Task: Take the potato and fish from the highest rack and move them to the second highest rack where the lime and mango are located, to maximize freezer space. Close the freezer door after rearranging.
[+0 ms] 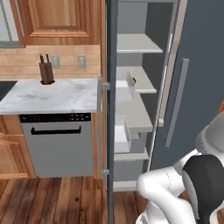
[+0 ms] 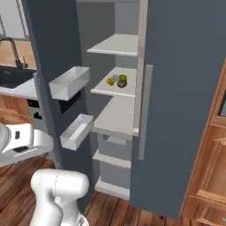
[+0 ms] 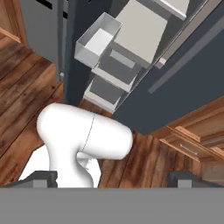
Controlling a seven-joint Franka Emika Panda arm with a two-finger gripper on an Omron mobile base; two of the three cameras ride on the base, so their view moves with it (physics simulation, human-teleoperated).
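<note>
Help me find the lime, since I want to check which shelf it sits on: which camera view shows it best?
The right base view: the lime shows as a green ball on a freezer shelf, beside the yellow mango and the brown potato. In the left base view that shelf is partly covered by the door's white bin, the lime hidden. The hand view looks at lower shelves.

Arm: folded low, white links bent close together, dark joint at lower right of left base view.
Gripper: jaws spread wide, dark fingertips far apart at the hand view's bottom corners, nothing between them.
Hand: pointing downward over the arm's own white link.
</note>
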